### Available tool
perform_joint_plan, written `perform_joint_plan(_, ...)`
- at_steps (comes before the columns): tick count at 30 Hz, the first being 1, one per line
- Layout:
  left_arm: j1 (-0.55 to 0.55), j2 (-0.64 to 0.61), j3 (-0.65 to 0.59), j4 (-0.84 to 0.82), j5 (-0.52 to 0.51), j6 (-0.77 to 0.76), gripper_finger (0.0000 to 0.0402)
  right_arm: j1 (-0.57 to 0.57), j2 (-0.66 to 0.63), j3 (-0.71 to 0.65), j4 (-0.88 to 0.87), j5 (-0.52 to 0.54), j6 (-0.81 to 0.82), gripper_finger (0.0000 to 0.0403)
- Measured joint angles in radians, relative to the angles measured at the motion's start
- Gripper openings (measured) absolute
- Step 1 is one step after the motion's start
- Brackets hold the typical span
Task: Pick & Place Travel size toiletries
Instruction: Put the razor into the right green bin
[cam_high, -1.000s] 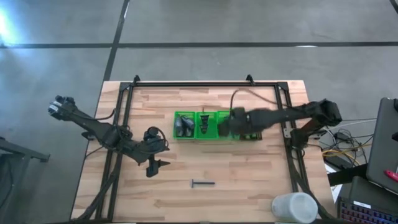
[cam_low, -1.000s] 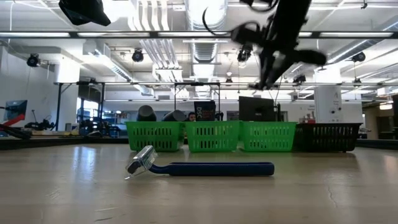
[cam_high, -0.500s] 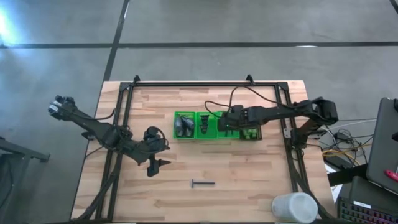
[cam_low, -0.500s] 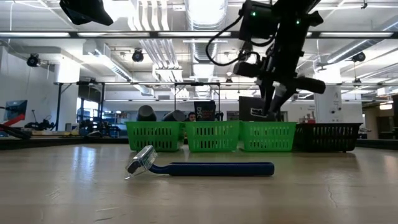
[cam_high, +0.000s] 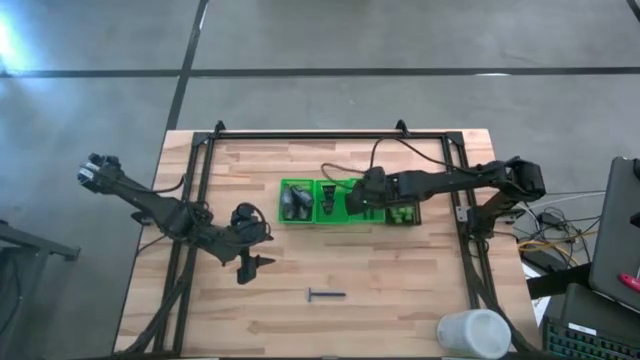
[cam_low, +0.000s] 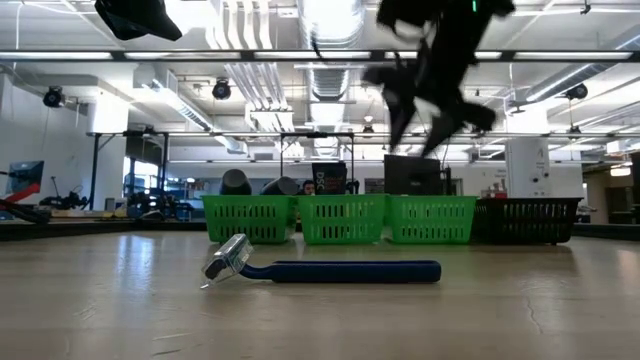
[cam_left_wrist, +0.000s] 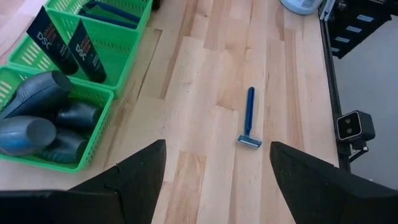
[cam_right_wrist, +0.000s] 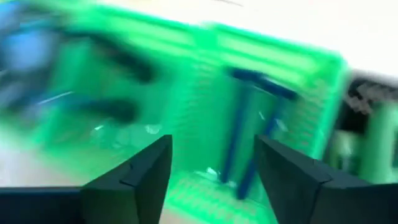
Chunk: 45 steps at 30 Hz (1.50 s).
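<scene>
A blue razor (cam_high: 326, 294) lies flat on the bare wood near the table's front, also seen as the razor (cam_low: 330, 270) and the razor (cam_left_wrist: 250, 118). The green tray (cam_high: 297, 183) holds grey bottles (cam_left_wrist: 37, 118), dark tubes (cam_left_wrist: 62, 37) and blue razors (cam_right_wrist: 249, 130), one kind in each compartment. My right gripper (cam_right_wrist: 211, 146) hangs open over the tray's right compartment (cam_high: 358, 197), nothing between its fingers. My left gripper (cam_left_wrist: 217, 149) waits open above the table left of the tray (cam_high: 248, 270), pointing toward the loose razor.
A small black bin (cam_high: 404, 214) with green mini bottles stands against the tray's right end. A white cylinder (cam_high: 472, 333) sits at the near right corner. Black frame rails (cam_high: 330, 135) run along the table's far and side edges. Bare wood lies around the loose razor.
My right gripper, shut a second ago, has rolled about its wrist and opened over the tray's right compartment. The tray, the loose razor and my left arm have kept still.
</scene>
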Motion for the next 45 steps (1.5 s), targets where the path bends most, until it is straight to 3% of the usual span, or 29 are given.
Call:
perform_joint_plan(4,0.000,0.000,0.000,0.000,0.003,0.012,0.0291,0.109,-0.002,0.124,-0.005,0.007,-0.316,0.0245)
perform_joint_plan(6,0.000,0.006,0.000,0.001,0.014,0.045,0.0291,0.165,0.005,0.178,-0.062,0.010,-0.381,0.0249)
perform_joint_plan(12,0.000,0.043,-0.055,0.002,0.025,0.161,0.0291,0.308,0.004,0.216,-0.192,-0.004,-0.356,0.0243)
perform_joint_plan(17,0.000,0.069,-0.101,0.081,0.084,0.170,0.0291,0.433,0.090,0.222,-0.100,-0.185,-0.404,0.0228)
perform_joint_plan(21,0.000,0.100,-0.145,0.230,0.134,0.271,0.0291,0.501,0.226,0.264,-0.024,-0.208,-0.450,0.0221)
perform_joint_plan(29,-0.002,0.125,-0.163,0.243,0.148,0.239,0.0291,0.521,0.468,0.461,-0.021,-0.237,-0.582,0.0227)
perform_joint_plan(34,-0.005,0.120,-0.162,0.242,0.150,0.211,0.0291,0.522,0.576,0.517,-0.033,-0.254,-0.619,0.0226)
perform_joint_plan(45,-0.010,0.119,-0.158,0.238,0.188,0.157,0.0291,0.511,0.606,0.482,-0.020,-0.253,-0.607,0.0158)
